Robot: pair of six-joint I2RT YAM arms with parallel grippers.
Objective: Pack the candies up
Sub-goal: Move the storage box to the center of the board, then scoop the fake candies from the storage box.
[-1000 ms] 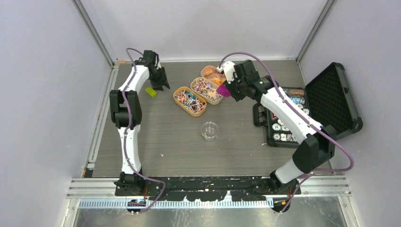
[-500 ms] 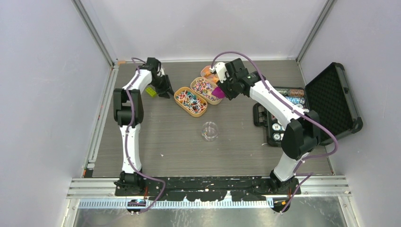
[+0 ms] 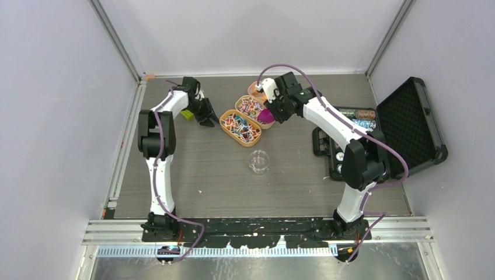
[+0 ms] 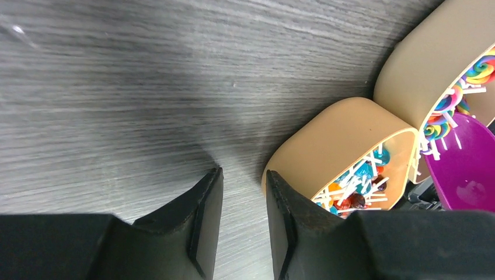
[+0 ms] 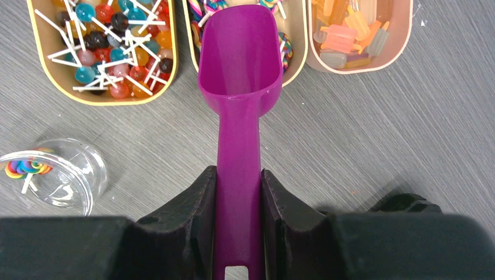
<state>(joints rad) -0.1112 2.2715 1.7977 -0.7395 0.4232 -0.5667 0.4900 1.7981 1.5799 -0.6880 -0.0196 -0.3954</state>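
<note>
The candies lie in three tan trays: ball lollipops in the left tray, swirl lollipops in the middle tray, and popsicle-shaped sweets in the far tray. My right gripper is shut on the handle of the empty magenta scoop, whose mouth is over the middle tray. My left gripper is narrowly open and empty, low over the table. Its right finger is against the end of the ball-lollipop tray. A clear cup holds one swirl lollipop.
An open black case with poker chips lies at the right. A small green block sits behind my left gripper. Grey walls enclose the table on three sides.
My left gripper has moved right to the end of the ball-lollipop tray, which has shifted slightly. My right gripper has moved left with the scoop to the middle tray.
</note>
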